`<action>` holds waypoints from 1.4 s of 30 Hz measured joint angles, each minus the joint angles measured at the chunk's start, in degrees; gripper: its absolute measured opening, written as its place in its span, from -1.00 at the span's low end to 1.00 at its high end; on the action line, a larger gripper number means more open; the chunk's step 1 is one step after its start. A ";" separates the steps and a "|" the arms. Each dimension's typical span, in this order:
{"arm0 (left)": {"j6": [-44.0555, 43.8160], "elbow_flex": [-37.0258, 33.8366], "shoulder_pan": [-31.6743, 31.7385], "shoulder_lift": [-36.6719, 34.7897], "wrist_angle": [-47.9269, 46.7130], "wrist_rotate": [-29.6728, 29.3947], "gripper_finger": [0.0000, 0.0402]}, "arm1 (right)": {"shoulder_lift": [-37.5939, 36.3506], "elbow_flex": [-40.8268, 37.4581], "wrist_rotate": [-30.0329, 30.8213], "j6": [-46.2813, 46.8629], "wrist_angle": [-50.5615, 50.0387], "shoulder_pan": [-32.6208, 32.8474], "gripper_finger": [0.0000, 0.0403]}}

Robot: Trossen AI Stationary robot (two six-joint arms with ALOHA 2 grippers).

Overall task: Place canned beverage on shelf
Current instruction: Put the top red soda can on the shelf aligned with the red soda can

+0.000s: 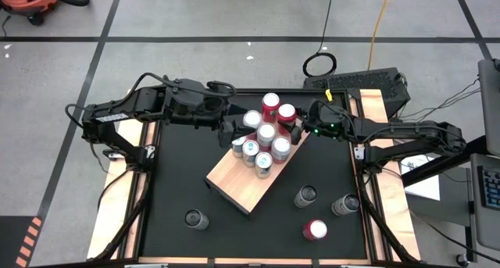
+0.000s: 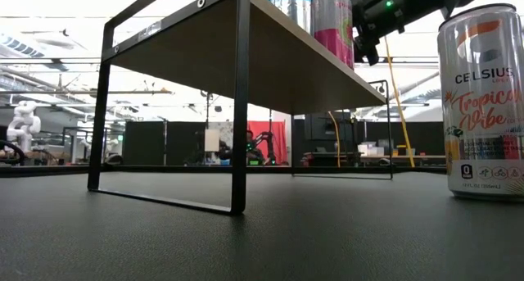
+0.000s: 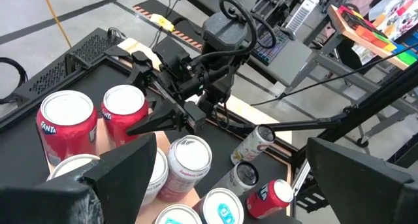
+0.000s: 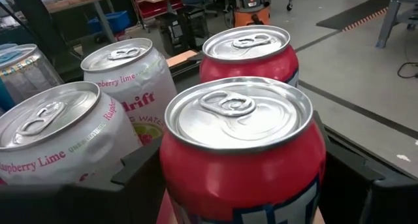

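The tan wooden shelf [image 1: 238,178] stands slantwise mid-table on black legs [image 2: 239,109]. Several cans stand on its far end, among them white raspberry-lime cans [image 4: 127,87] and a second red can [image 1: 271,104]. My right gripper [image 1: 295,124] is shut on a red can [image 1: 287,113] at the shelf's far corner, and shows in the left wrist view [image 3: 147,93]. My left gripper [image 1: 232,132] hangs open and empty at the far left of the can group, its fingers [image 3: 124,178] spread wide. My right gripper has the red can's side wall [image 4: 176,178] between its two fingers, one on each side, below the rim. The fingers come level from the table's right side. The can stands upright; its bottom is hidden, so I cannot tell whether it rests on the shelf.
Loose cans stand on the black table: a Celsius can [image 2: 483,101] close to the low camera, another silver-topped can [image 1: 305,195] [image 1: 345,205], a red one [image 1: 316,230] at the near right, and one [image 1: 195,219] at the near left. The shelf's near half is bare.
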 joint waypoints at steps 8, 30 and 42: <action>0.45 0.00 0.00 0.00 0.02 0.02 0.97 | -0.13 0.14 -0.03 2.02 -1.86 -0.54 0.48; 0.47 0.00 0.00 0.00 0.00 0.02 0.97 | -2.90 -0.03 -2.89 3.00 -1.90 -0.76 0.67; 1.52 0.00 -0.35 0.00 0.00 0.31 0.97 | -14.98 -0.02 -2.86 5.35 -15.14 -0.76 0.67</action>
